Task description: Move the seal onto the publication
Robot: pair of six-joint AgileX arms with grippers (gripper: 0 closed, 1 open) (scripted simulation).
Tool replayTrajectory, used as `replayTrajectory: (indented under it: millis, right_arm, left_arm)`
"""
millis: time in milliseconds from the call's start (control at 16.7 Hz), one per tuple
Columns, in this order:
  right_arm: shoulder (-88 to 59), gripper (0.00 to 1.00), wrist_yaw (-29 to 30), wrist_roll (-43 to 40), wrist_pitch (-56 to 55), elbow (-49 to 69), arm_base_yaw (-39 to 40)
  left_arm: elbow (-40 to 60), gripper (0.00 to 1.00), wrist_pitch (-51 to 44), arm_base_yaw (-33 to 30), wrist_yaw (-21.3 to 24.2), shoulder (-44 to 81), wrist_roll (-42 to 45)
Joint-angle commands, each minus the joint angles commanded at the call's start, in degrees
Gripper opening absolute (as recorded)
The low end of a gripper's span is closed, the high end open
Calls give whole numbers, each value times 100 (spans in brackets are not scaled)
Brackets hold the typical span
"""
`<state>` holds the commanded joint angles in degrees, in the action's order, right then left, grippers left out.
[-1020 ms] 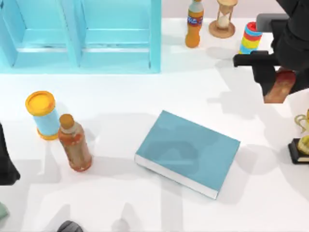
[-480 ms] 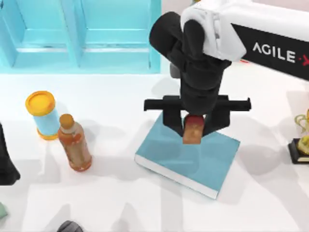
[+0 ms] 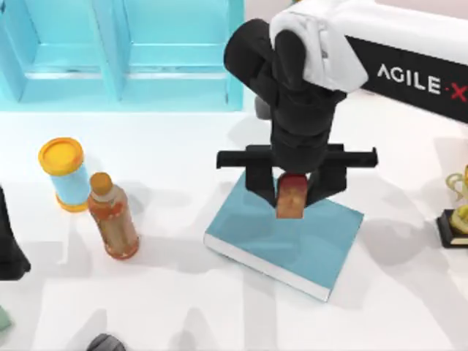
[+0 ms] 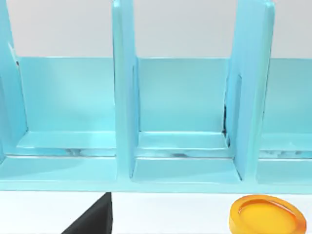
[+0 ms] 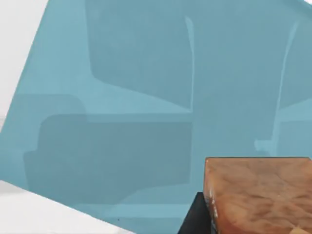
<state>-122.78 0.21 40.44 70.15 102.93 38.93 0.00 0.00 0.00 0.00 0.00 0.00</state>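
Small block seal (image 3: pixel 292 195): tan-brown mottled body showing a red upper part. Large flat hardcover publication (image 3: pixel 307 245): plain teal-blue cover, white page edges. Right pincer (image 3: pixel 292 191): black, on a black-and-white arm lettered in white. Worktop (image 3: pixel 183 139): showing plain white. Open shelf unit (image 3: pixel 121 51): light blue. Squat cylindrical can (image 3: pixel 66 174): pale blue with orange-yellow lid. Brown drink bottle (image 3: pixel 113 217): orange cap. Trophy (image 3: pixel 457 212): gold on black base.

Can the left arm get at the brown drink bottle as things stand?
Probably yes. The left gripper is parked at the table's left edge, and the brown drink bottle stands close by on that side. Only the yellow-lidded can beside it crowds the approach; the right gripper is over the book.
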Motion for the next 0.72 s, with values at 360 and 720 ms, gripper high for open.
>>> replayTrajectory:
  millis: [360,720]
  right_arm:
    - [0,8,2,-6,61,67,3]
    - [0,53,2,-6,61,67,3]
  left_arm:
    - [0,100,0,0,0,0,0]
    - [0,100,0,0,0,0,0]
